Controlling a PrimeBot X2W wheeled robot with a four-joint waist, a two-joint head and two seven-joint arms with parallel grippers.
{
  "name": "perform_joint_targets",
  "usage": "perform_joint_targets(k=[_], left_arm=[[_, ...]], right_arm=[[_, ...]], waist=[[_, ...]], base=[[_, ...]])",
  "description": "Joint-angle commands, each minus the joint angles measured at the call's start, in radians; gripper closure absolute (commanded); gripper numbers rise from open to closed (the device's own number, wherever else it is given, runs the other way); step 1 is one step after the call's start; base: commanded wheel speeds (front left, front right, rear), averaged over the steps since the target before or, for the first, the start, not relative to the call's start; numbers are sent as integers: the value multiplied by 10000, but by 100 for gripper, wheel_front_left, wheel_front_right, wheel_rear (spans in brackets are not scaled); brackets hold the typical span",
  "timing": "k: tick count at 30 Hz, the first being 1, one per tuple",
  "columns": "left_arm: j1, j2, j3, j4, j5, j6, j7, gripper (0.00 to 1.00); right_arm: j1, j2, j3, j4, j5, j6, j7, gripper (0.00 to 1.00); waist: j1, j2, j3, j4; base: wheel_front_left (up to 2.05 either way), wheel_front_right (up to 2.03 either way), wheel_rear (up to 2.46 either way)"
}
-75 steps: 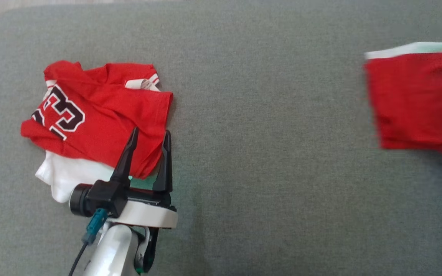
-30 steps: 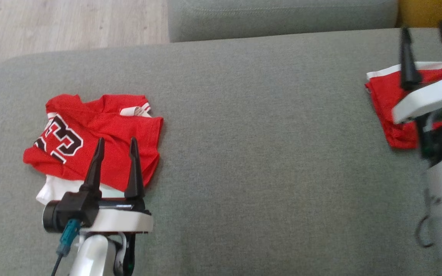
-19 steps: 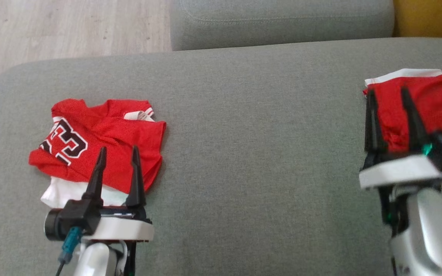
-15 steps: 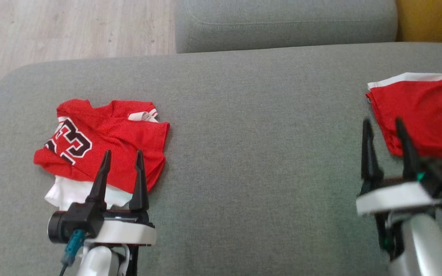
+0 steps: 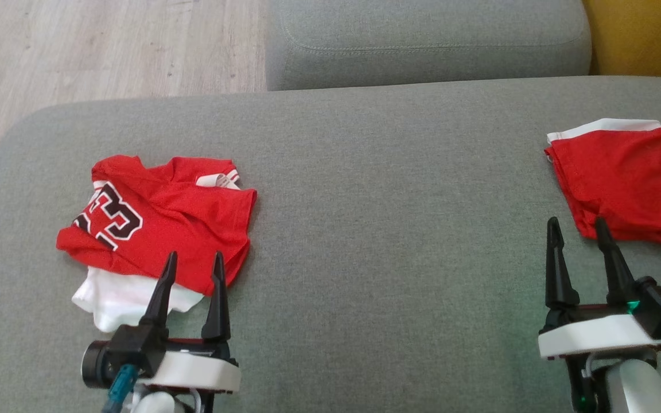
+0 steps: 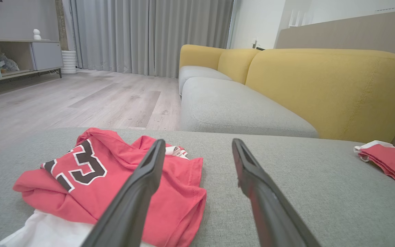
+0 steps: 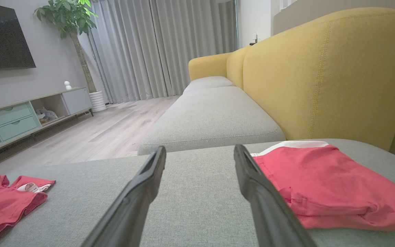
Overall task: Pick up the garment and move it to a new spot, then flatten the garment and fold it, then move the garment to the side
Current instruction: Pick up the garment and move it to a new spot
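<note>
Judging by head view: folded red garment (image 5: pixel 623 178) at far right of sofa seat (image 5: pixel 393 201) looks done & set aside; jersey (image 5: pixel 164 223) at left is crumpled, not yet flattened/folded; left gripper (image 5: pixel 194 257) jaws apart, empty, tips over jersey's near hem; right gripper (image 5: pixel 575 222) jaws apart, empty, near folded red garment's near corner. L wrist view: jersey (image 6: pixel 91 178) low-left, behind one finger. R wrist view: folded red garment (image 7: pixel 321 178) just beside one finger.
</note>
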Motion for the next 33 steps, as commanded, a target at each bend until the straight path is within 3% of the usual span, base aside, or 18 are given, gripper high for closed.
perform_joint_targets(k=[1,15,33], left_arm=[[-220,74,277,-294,-50,58,-95,0],[-319,74,230,-244,-24,35,-95,0],[-124,74,690,-150,267,-52,-95,0]], right_arm=[[-109,-33,262,-379,58,67,-133,0],[-14,-32,522,-472,130,67,-135,0],[350,-32,1911,-250,422,67,-135,0]], waist=[[0,0,-7,-6],[0,0,-9,185],[0,0,-412,2282]], base=[[0,0,0],[0,0,0],[0,0,0]])
